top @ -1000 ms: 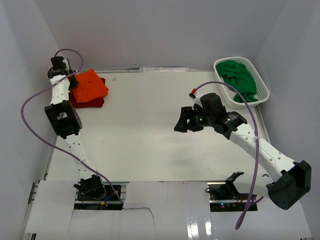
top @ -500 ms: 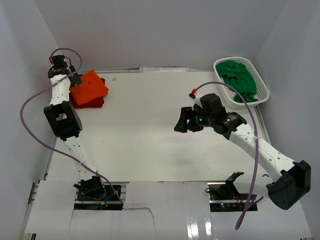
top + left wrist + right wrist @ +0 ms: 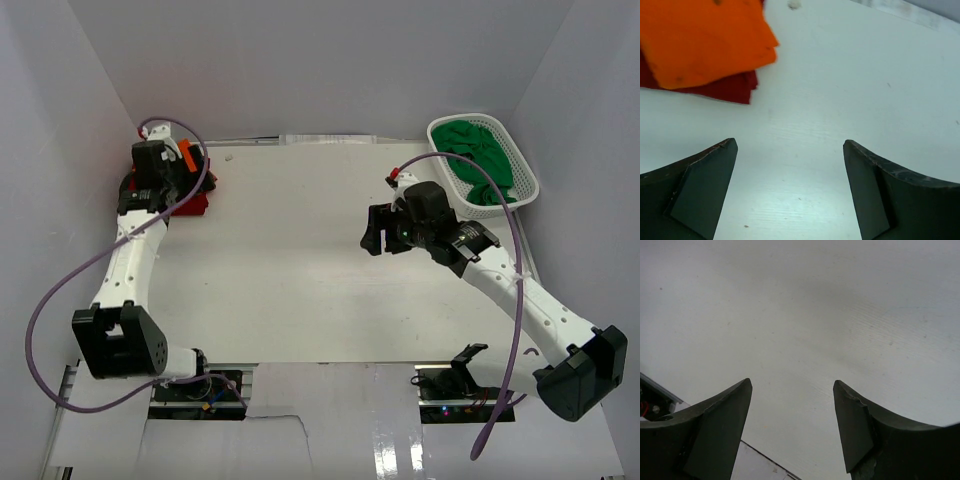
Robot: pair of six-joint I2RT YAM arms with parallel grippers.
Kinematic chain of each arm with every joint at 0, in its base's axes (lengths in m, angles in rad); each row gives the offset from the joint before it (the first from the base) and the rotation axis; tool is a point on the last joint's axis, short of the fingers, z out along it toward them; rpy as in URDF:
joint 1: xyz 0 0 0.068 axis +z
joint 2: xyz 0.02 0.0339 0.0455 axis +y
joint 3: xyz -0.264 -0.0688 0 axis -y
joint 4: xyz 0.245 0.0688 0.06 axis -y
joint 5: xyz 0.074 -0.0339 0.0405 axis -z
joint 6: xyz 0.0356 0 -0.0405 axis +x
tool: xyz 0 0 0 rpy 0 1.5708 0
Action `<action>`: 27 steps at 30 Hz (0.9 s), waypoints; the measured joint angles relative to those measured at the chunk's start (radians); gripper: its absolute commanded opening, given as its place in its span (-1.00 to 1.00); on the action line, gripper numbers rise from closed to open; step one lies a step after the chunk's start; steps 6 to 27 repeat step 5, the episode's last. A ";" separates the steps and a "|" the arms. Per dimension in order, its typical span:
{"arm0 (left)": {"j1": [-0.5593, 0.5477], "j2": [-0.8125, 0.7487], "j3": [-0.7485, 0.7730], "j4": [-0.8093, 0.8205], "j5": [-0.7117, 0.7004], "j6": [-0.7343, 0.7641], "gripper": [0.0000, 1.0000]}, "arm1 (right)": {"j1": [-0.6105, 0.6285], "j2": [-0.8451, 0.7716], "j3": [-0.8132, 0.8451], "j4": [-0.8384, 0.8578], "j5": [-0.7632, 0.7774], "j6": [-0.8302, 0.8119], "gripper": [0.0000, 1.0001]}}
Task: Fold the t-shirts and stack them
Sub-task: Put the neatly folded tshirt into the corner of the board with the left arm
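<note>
The bright orange t-shirt (image 3: 705, 40) lies folded on top of the folded dark red t-shirt (image 3: 735, 89) at the table's back left. In the top view my left gripper (image 3: 160, 182) hangs over this stack and hides most of it. Only an orange corner (image 3: 188, 154) and a red edge (image 3: 192, 206) show. In the left wrist view my left gripper (image 3: 790, 145) is open and empty, above bare table just beside the stack. The green t-shirt (image 3: 478, 160) lies crumpled in the basket. My right gripper (image 3: 372, 230) (image 3: 792, 385) hovers open and empty right of the table's middle.
The white mesh basket (image 3: 527, 186) stands at the back right corner. White walls close in the table on the left, back and right. A purple cable loops from each arm. The table's near edge (image 3: 760, 460) shows under my right gripper.
My left gripper opened, then swung from the back left corner to above the stack. My right gripper shifted slightly right and toward the back.
</note>
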 measured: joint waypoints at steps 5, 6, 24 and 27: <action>-0.105 -0.172 -0.217 0.027 0.108 -0.004 0.96 | -0.005 -0.003 0.015 -0.004 0.108 -0.047 0.46; -0.105 -0.172 -0.217 0.027 0.108 -0.004 0.96 | -0.005 -0.003 0.015 -0.004 0.108 -0.047 0.46; -0.105 -0.172 -0.217 0.027 0.108 -0.004 0.96 | -0.005 -0.003 0.015 -0.004 0.108 -0.047 0.46; -0.105 -0.172 -0.217 0.027 0.108 -0.004 0.96 | -0.005 -0.003 0.015 -0.004 0.108 -0.047 0.46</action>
